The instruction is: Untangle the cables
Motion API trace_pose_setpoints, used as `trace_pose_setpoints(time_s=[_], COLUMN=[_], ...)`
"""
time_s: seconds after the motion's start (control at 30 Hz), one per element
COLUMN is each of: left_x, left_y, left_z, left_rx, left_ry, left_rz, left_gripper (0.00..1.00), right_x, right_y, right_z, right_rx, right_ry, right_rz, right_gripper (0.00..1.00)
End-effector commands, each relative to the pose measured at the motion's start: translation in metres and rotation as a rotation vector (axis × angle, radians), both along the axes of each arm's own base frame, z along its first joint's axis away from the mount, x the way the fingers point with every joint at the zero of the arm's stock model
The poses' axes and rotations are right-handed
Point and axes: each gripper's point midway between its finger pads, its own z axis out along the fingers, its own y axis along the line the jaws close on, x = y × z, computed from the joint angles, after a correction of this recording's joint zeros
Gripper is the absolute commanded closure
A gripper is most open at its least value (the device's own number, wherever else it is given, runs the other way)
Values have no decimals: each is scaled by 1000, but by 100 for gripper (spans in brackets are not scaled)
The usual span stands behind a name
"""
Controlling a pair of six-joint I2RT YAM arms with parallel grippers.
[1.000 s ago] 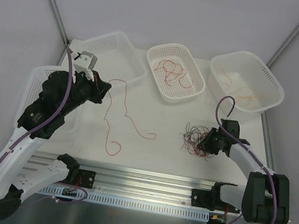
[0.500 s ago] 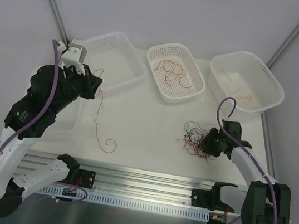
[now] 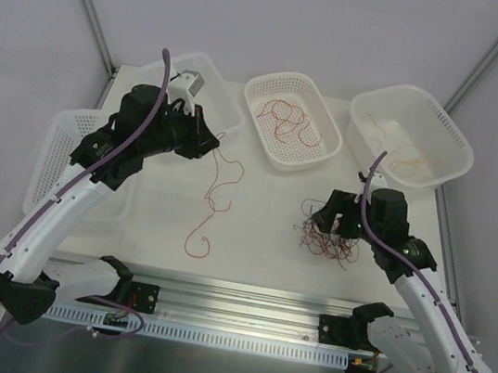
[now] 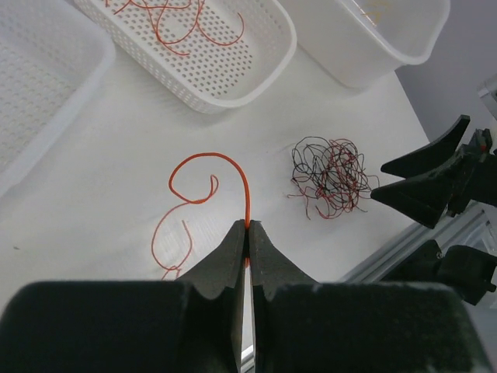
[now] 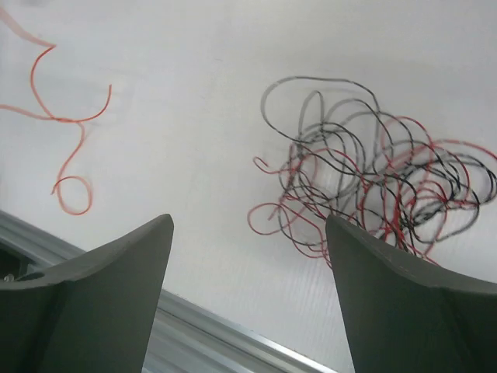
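Observation:
My left gripper (image 3: pixel 210 143) is shut partway along a single orange-red cable (image 3: pixel 211 202), which hangs down and trails onto the table. In the left wrist view the jaws (image 4: pixel 248 227) pinch that cable (image 4: pixel 208 157) at their tips. A tangle of black and red cables (image 3: pixel 331 236) lies on the table at the right. My right gripper (image 3: pixel 327 219) hovers over its left side, open with nothing between its fingers. The right wrist view shows the tangle (image 5: pixel 373 190) just beyond the open jaws (image 5: pixel 248 221), and the single cable (image 5: pixel 58 116) to the far left.
The middle white basket (image 3: pixel 295 163) holds red cables. The right basket (image 3: pixel 461 148) holds a few orange ones. Two more white baskets stand at the back left (image 3: pixel 214 73) and left (image 3: pixel 49 143). An aluminium rail (image 3: pixel 242 293) runs along the near edge.
My left arm has swung right, dragging the orange-red cable toward the table's middle. My right gripper has opened wide and risen off the tangle.

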Motion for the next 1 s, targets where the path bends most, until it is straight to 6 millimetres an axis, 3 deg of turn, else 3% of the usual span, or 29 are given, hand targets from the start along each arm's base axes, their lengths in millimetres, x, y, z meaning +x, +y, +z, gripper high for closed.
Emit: trace_pose_setpoints(time_s=[0.0, 0.17, 0.33, 0.37, 0.53, 0.7, 0.87, 0.97], left_x=[0, 0, -3, -3, -6, -11, -14, -16], left_y=[-22, -46, -58, -59, -67, -73, -74, -77], left_z=[25, 3, -17, -18, -28, -27, -27, -26], left_rx=[-96, -85, -65, -67, -70, -77, -82, -87], left_ry=[-35, 29, 71, 77, 108, 105, 105, 106], left_rz=[-47, -88, -95, -91, -92, -108, -108, -119], left_gripper=[100, 100, 100, 100, 100, 100, 100, 100], right_x=[-5, -16, -19, -28, -27, -14, -19, -10], right_y=[30, 77, 122, 134, 172, 191, 215, 219], right_z=[47, 77, 85, 89, 93, 100, 114, 119], right_rx=[69, 175, 196, 208, 201, 203, 188, 162], right_ry=[-171, -296, -371, -380, -445, -486, -545, -577], right_rz=[168, 364, 530, 576, 595, 551, 585, 546], right_gripper=[16, 1, 3, 3, 3, 3, 3, 3])
